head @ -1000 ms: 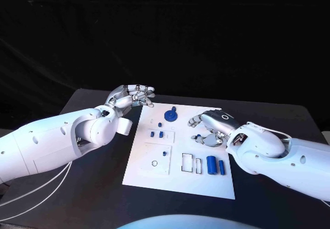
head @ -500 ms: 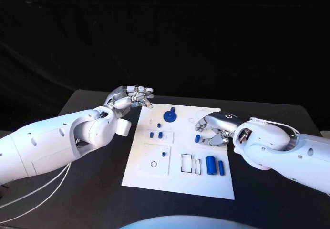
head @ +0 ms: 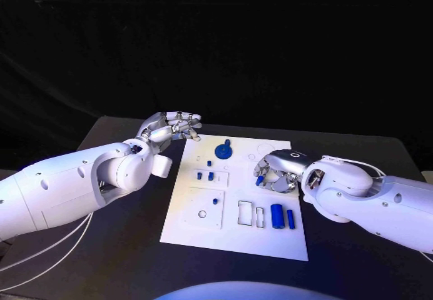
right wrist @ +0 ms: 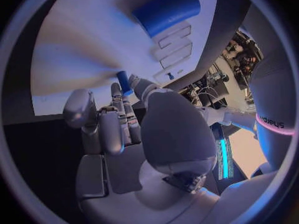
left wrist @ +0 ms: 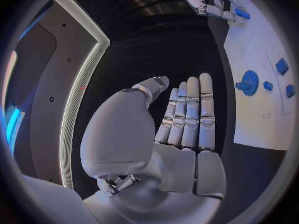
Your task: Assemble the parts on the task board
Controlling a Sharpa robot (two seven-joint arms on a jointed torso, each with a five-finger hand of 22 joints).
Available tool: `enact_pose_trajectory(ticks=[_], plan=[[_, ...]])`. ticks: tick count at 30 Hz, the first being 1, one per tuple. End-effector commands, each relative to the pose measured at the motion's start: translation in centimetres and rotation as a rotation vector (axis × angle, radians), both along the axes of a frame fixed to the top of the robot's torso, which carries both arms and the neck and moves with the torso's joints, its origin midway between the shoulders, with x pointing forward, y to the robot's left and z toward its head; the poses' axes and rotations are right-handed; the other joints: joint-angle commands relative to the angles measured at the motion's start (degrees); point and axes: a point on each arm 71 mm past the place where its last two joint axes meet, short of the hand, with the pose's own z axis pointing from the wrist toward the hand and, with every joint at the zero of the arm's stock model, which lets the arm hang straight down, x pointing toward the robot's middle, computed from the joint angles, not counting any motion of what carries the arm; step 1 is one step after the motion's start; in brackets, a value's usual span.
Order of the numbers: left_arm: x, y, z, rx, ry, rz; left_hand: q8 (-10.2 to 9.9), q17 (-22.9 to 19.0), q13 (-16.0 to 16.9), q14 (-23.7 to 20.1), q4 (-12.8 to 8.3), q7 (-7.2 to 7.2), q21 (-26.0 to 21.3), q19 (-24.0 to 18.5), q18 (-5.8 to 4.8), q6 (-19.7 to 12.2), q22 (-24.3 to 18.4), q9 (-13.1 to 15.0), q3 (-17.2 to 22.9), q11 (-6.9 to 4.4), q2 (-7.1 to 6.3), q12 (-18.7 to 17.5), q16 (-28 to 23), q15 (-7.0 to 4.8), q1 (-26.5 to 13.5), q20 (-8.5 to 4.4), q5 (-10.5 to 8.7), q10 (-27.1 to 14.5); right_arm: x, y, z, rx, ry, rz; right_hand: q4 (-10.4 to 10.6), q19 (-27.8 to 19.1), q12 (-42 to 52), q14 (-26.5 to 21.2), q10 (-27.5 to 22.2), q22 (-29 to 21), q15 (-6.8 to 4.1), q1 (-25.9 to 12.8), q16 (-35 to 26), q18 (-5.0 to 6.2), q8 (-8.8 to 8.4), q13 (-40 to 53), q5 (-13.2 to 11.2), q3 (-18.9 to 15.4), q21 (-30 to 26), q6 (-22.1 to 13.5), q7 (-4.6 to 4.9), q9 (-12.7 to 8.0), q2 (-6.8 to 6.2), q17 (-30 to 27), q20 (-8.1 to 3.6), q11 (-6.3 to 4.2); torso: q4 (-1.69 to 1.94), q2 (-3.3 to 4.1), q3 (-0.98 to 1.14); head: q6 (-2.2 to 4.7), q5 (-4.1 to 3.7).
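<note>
A small blue part [head: 259, 180] stands between the fingertips of the right hand [head: 277, 172], not yet gripped, on the task board [head: 236, 234] at about three o'clock of the board's middle. Against the frames of a second ago, that hand has been lowered and turned slightly, and the part is still on the white surface; in the right wrist view the blue part [right wrist: 124, 82] is seen between the fingertips. A pick-up is therefore judged not yet done, and a seating somewhere on the board is likely after it.

The left hand [head: 171, 128] has been kept where it was, off the board's eleven o'clock corner, fingers together and holding nothing.

Elsewhere on the board, the blue gear [head: 223, 150] is left at twelve o'clock, and the two blue cylinders [head: 282, 217] at five o'clock, untouched.
</note>
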Motion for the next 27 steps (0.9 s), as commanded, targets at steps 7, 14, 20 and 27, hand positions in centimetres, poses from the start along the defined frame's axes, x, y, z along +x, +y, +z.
enact_pose_trajectory(ticks=[7, 14, 20, 27], plan=[[-0.07, -0.21, 0.1, -0.013, -0.002, -0.017, -0.26, -0.06, 0.09, -0.09, -0.21, 0.3, -0.31, 0.4, 0.13, -0.17, -0.08, -0.07, -0.23, 0.29, 0.18, -0.26, -0.2, 0.15, 0.5, 0.15, 0.15, -0.11, -0.12, 0.46, -0.37, 0.006, 0.001, 0.021, 0.43, 1.2, -1.11, 1.77, 3.34, 1.11, -0.8, -0.36, 0.78, -0.46, 0.71, -0.07, -0.9, 4.41, 1.59, 2.8, -0.06, 0.05, 0.57, 0.93, -0.39, -0.44, -0.08, -0.04, 0.07, -0.2, 0.1], [-0.07, -0.21, 0.09, -0.013, 0.0, -0.018, -0.26, -0.06, 0.09, -0.09, -0.21, 0.3, -0.31, 0.4, 0.13, -0.17, -0.08, -0.07, -0.23, 0.29, 0.18, -0.26, -0.2, 0.15, 0.5, 0.15, 0.15, -0.11, -0.06, 0.5, -0.51, -0.015, -0.028, 0.016, 0.42, 1.47, -1.56, 1.84, 4.29, 1.55, -0.89, -0.56, 0.97, -0.58, 1.11, -0.02, -1.0, 5.72, 2.18, 3.8, -0.13, 0.22, 0.45, 1.19, -0.48, -0.56, -0.1, -0.05, 0.05, -0.26, 0.06], [-0.07, -0.22, 0.08, -0.013, 0.001, -0.019, -0.24, -0.08, 0.12, -0.06, -0.19, 0.28, -0.35, 0.45, 0.14, -0.12, -0.1, -0.08, -0.24, 0.27, 0.36, -0.25, -0.18, 0.14, 0.51, 0.15, 0.18, -0.07, -0.07, 0.53, -0.45, -0.035, -0.072, 0.008, -0.35, 1.97, -1.95, 1.93, 5.86, 2.36, -1.29, 0.29, 1.23, -0.79, 2.06, 0.07, -1.24, 8.44, 3.37, 5.34, -0.7, 0.79, 1.51, 1.54, -0.82, -1.07, -0.04, -0.07, 0.03, -0.33, 0.0], [-0.05, -0.21, 0.07, -0.012, 0.001, -0.019, -0.23, -0.09, 0.13, -0.05, -0.21, 0.27, -0.35, 0.47, 0.15, -0.1, -0.11, -0.09, -0.22, 0.26, 0.44, -0.25, -0.18, 0.13, 0.57, 0.14, 0.18, -0.07, -0.36, 0.6, -0.07, -0.015, -0.112, 0.011, -1.25, 2.45, -2.09, 2.04, 7.44, 3.1, -1.7, 0.71, 1.47, -1.0, 2.98, 0.15, -1.24, 10.27, 4.51, 6.22, -1.16, 1.53, 2.3, 1.9, -1.18, -1.54, -0.08, -0.13, -0.02, -0.33, 0.02]])
